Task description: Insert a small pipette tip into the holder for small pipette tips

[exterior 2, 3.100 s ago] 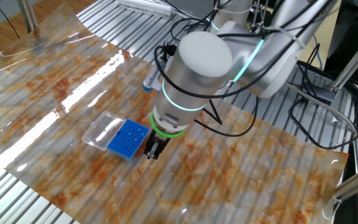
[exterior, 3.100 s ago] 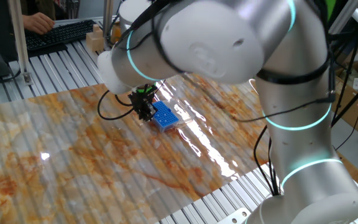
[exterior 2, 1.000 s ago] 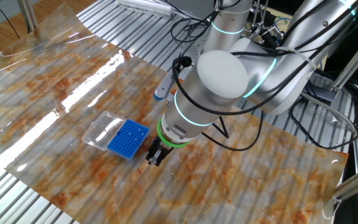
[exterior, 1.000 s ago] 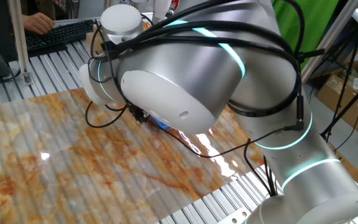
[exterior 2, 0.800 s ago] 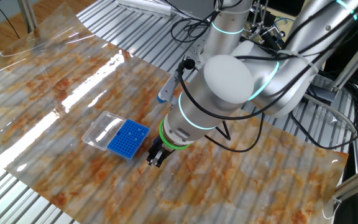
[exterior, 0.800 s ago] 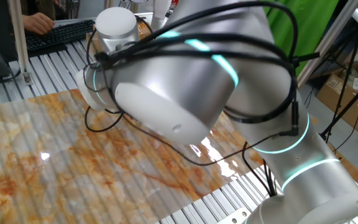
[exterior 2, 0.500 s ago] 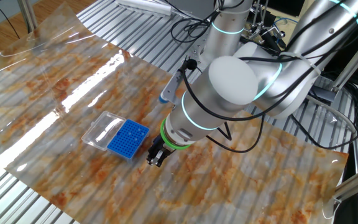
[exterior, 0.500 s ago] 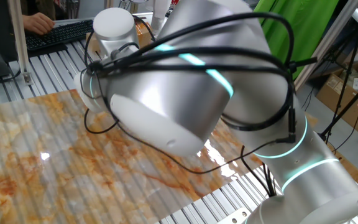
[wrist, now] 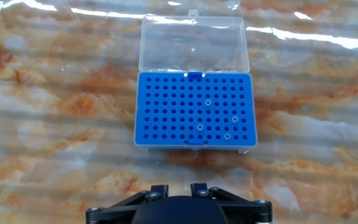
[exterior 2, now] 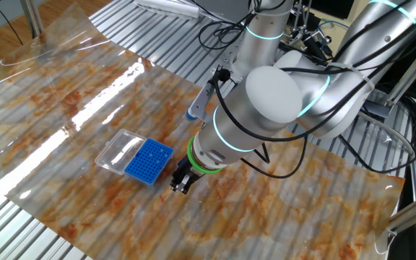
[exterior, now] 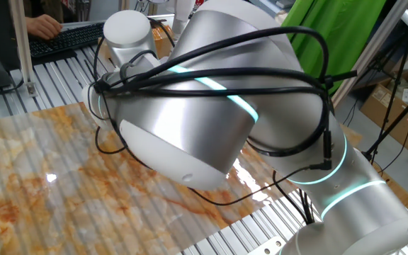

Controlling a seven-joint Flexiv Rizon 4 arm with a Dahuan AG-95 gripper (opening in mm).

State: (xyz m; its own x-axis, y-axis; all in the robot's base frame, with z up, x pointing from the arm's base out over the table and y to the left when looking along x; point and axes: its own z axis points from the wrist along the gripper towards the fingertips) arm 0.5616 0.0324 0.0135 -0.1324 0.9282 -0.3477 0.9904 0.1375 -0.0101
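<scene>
1. The arm fills most of one fixed view, its silver body and black cables hiding the middle of the table from that side. In the other fixed view it bends down over the table, its wrist ringed in green.

2. The table has a ribbed metal top covered by a glossy sheet printed in orange and grey marble, which catches bright glare.

3. The holder lies flat on the sheet. It is a bright-blue rack with a top grid of tiny holes. In the hand view it sits at mid-frame, straight ahead of the hand. In the other fixed view it is just beside the gripper, not touching it.

4. The lid is clear plastic, swung open and lying flat behind the holder, joined along its far edge. In the other fixed view it shows as a clear tray on the holder's far side from the gripper.

5. The gripper hangs low over the sheet, near the holder's edge. Its dark base and two fingers show at the bottom of the hand view, and the fingertips are small in the other fixed view; the jaws are a little apart.

6. Four holes in the grid hold pale tips, scattered over the right half of the holder.
</scene>
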